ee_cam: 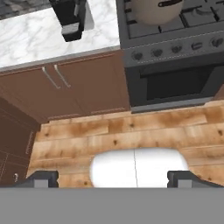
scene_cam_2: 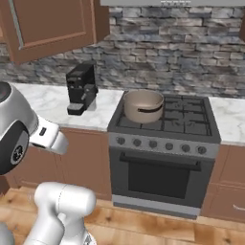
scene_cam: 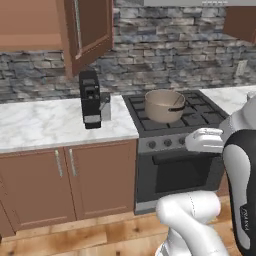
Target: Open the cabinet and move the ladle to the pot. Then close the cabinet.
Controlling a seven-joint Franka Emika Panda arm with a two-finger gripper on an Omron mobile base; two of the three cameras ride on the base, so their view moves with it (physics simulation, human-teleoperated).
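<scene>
One cabinet [scene_cam: 75, 30] door swung open above the counter [scene_cam: 45, 122], coffee machine [scene_cam: 91, 98] under it. Stove [scene_cam_2: 165, 129] next, pot [scene_cam: 164, 105] sitting on a left burner, ladle [scene_cam: 176, 107] inside, handle across the rim. Jaws spread wide over the floor [ee_cam: 131, 131], holding nothing.

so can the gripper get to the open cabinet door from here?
Probably yes. The gripper hangs open and empty, pointing at the floor. The cabinet door stands ajar above the coffee machine, with nothing seen between; the arm must swing up and left.
</scene>
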